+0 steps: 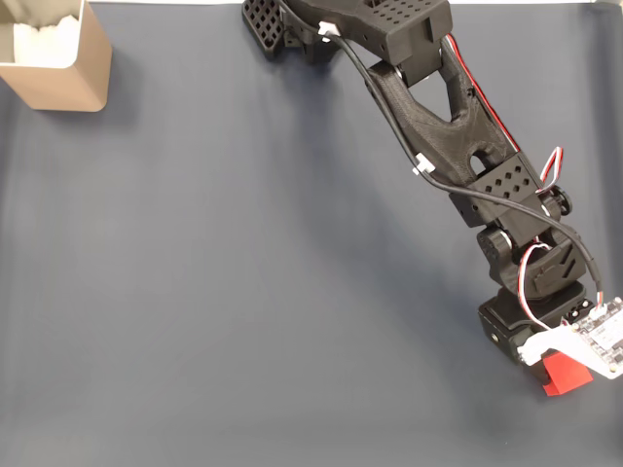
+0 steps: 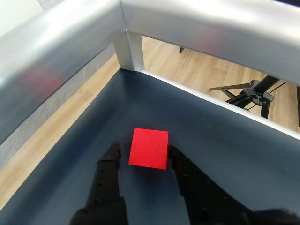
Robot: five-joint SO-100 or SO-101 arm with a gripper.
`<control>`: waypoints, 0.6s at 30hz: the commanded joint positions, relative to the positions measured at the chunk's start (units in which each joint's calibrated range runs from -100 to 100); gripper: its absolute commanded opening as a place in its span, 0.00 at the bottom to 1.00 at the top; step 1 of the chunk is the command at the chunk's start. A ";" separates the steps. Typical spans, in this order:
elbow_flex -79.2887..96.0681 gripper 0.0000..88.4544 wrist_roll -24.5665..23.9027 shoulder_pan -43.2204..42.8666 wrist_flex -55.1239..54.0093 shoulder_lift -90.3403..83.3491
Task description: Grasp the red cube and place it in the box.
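One dark blue tabletop (image 1: 243,292) carries it all: tan box (image 1: 58,58) in the fixed view's far upper-left corner, black end effector (image 2: 143,152) lower right, fingers straddling the small, matte, bright red cube (image 2: 149,148), right finger touching, grip unconfirmed.

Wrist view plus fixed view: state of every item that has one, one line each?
red cube: resting on the dark mat, between the fingers, not lifted; right finger touching or nearly touching it, small gap at the left one.
hand: open, straddling the cube, low over the mat.
box: upright at the top-left corner in the fixed view, open on top, white material inside, far from the cube.
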 commanded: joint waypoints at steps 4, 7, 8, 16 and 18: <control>-2.55 0.13 1.27 -0.27 0.12 -2.84; -2.55 0.09 1.47 -0.34 0.53 -3.10; -2.55 0.07 1.51 -0.41 0.78 -3.27; -1.09 0.00 2.05 -0.27 2.09 -5.35; -0.18 0.00 2.05 -0.13 2.33 -6.56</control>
